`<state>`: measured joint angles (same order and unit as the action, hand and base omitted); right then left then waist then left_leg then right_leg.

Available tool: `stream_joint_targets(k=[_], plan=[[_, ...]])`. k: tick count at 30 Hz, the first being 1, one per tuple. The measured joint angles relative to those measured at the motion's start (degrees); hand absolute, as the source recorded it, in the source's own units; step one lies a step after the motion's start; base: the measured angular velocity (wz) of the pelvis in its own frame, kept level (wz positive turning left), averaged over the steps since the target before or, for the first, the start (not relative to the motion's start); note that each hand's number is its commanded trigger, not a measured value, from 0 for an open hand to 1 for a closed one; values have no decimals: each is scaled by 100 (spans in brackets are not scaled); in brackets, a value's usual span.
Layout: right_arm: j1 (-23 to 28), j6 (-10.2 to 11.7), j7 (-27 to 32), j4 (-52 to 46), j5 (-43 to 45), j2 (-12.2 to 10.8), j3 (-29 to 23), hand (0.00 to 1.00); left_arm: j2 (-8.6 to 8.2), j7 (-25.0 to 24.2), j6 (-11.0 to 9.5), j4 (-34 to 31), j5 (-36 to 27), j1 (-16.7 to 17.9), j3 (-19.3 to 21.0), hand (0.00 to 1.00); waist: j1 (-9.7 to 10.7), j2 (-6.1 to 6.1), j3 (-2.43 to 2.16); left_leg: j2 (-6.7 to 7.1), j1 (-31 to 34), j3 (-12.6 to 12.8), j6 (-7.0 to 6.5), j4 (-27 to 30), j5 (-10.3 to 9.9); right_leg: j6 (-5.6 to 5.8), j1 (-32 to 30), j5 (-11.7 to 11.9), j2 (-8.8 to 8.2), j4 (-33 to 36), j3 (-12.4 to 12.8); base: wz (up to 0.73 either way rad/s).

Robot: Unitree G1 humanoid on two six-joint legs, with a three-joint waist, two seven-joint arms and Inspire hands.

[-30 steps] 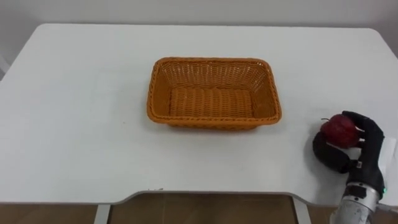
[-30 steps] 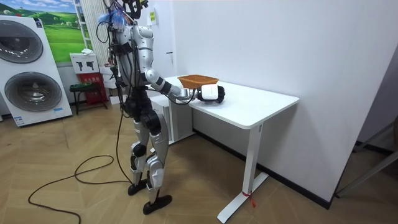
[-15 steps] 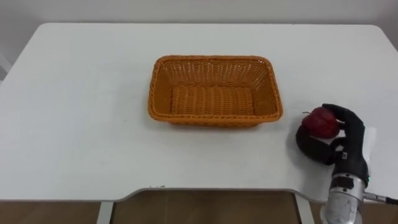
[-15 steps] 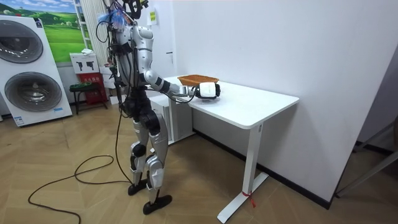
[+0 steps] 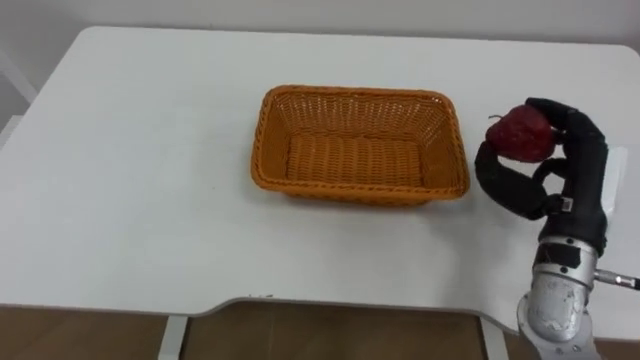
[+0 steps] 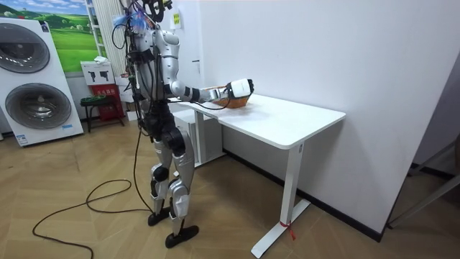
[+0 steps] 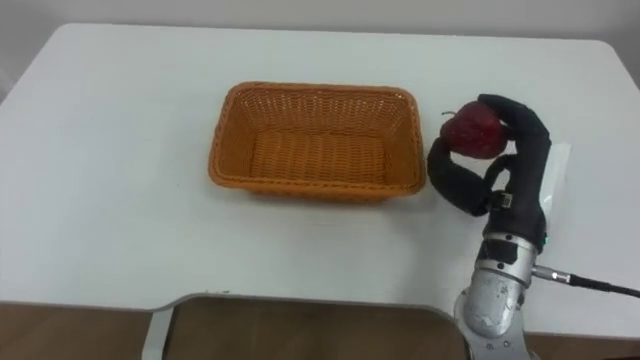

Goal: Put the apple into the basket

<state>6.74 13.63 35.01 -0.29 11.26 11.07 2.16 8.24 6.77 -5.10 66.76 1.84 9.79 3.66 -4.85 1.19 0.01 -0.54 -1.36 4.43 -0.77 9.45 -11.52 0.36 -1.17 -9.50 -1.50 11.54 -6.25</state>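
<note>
While our right hand [image 5: 560, 170] curls its fingers [image 5: 578, 126] around the apple [image 5: 520, 133], we hold it clear of the tabletop [image 5: 150, 200], just right of the basket [image 5: 360, 195]. That height looks meant to carry it over the woven side.

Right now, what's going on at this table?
The robot stands at the near edge of the white table. Its right hand is curled round a red apple and holds it above the tabletop, just to the right of the orange wicker basket. The apple is not yet in the basket, which has nothing in it.
</note>
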Motion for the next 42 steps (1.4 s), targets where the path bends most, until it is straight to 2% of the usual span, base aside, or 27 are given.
stream_joint_targets(k=[5,6,8,9,10,20,29,42], plan=[[-114,-2,3,-58,21,0,15,100,2,-2,62,-28,0,1,-36,0,-4,41,-17,2,9,-20,0,5,0,0,9,0,-6,-1,-28,1],[-121,-3,2,-66,19,0,19,89,4,-4,73,-34,-1,0,-55,0,-3,41,-16,2,24,-22,0,6,0,0,6,0,-7,0,-31,0],[-119,-82,-34,-204,23,1,103,53,3,-6,94,-63,-2,-43,-70,0,18,44,-20,0,101,-48,0,17,0,0,-42,0,-9,9,-58,5],[-119,-103,-68,-260,31,-1,113,12,2,-6,94,-66,-3,-35,-75,0,22,41,-20,0,119,-49,0,20,0,0,-59,0,-9,8,-62,0],[-119,-113,-148,-316,104,-2,118,0,-6,-6,95,-75,-2,-39,-72,0,17,39,-20,1,136,-49,0,30,0,0,-81,0,-10,13,-59,0],[-121,-117,-904,-390,160,-1,721,0,-57,-23,34,-78,-7,-141,-111,0,-85,35,-13,2,46,-47,-1,14,2,0,-16,0,-11,-1,-37,0],[-117,-116,-1262,-509,305,5,869,0,-43,-1,6,-24,-6,-145,-171,0,-170,48,50,2,21,-67,0,6,1,0,37,0,-13,2,-76,0],[-117,-117,-1499,-509,724,-4,1000,0,-46,3,6,-17,6,-149,-161,0,-178,50,36,4,12,-66,-1,10,1,0,38,0,-17,0,-99,0]])
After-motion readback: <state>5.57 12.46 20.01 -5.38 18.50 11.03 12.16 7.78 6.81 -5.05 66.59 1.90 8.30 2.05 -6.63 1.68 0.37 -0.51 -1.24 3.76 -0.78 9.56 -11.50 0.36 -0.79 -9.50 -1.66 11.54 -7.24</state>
